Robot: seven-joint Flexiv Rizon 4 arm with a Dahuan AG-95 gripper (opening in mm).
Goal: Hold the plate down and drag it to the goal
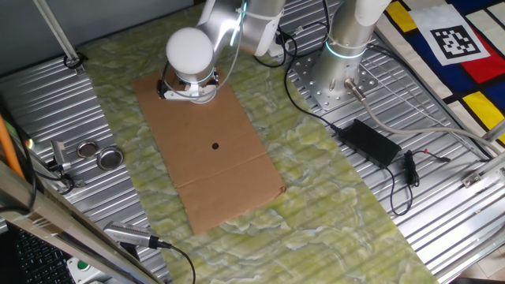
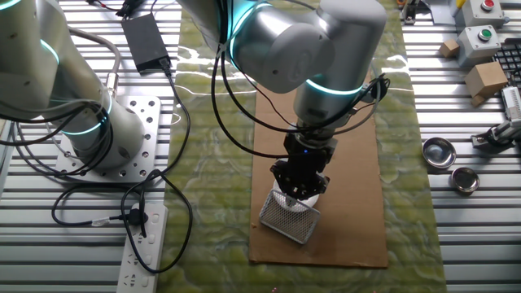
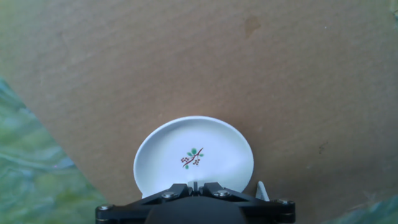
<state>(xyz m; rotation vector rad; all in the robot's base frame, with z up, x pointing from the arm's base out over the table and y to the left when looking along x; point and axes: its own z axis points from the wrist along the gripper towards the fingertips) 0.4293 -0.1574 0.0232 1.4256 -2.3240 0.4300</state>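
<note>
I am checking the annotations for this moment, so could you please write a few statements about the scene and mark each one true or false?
1. The plate lies on the brown cardboard sheet. True.
2. The plate bears a small branch motif at its centre. True.
3. The claw is far from the plate, over the metal tins. False: it is directly above the plate's near edge.
4. The two metal tins sit on the cardboard. False: they rest on the ribbed metal tabletop beside the mat.
5. The plate is square. False: it is round.

Two fixed cameras look down from opposite sides of the worktop [image 1: 331, 197], sharing the cardboard sheet [image 1: 213, 150], while the hand camera looks closely down onto it.
</note>
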